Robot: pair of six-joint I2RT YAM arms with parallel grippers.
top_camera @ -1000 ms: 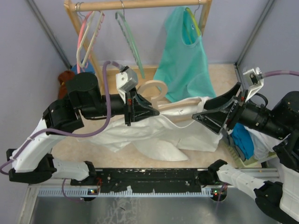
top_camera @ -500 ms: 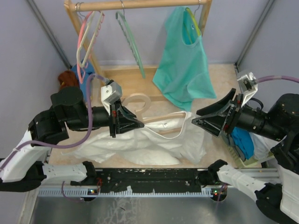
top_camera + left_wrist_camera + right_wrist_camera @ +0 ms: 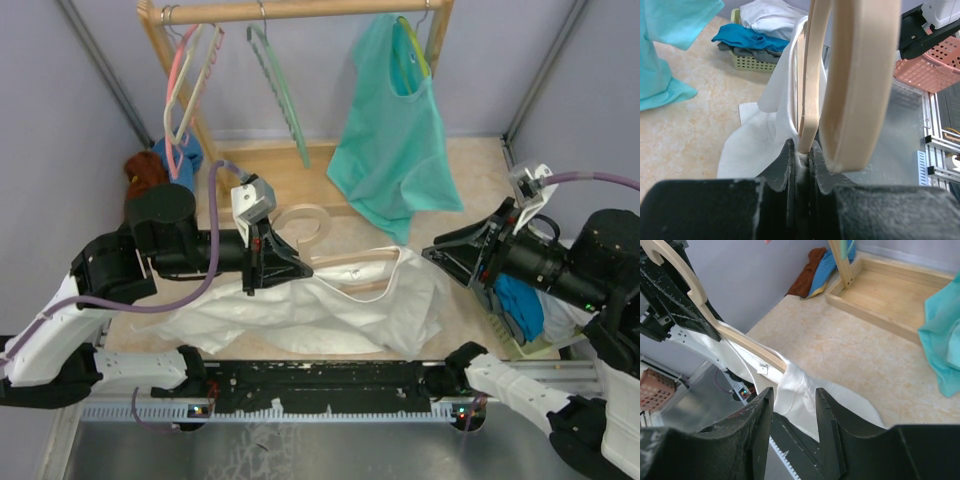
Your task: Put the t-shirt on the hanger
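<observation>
In front of wooden rack [image 3: 320,10]: white tee [image 3: 330,315], rumpled, hanging in air. Across it, hook twd rack: beige hanger [image 3: 345,262], one arm inside collar. Pinching hanger neck tight: L gripper [image 3: 298,268]. At tee's R edge: R gripper [image 3: 432,252], fingers part open, nothing in gap.

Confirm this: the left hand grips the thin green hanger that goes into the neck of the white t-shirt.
Wrong hanger: the left hand grips the thick beige hanger, which goes into the neck of the white t-shirt. The left wrist view shows it.
</observation>
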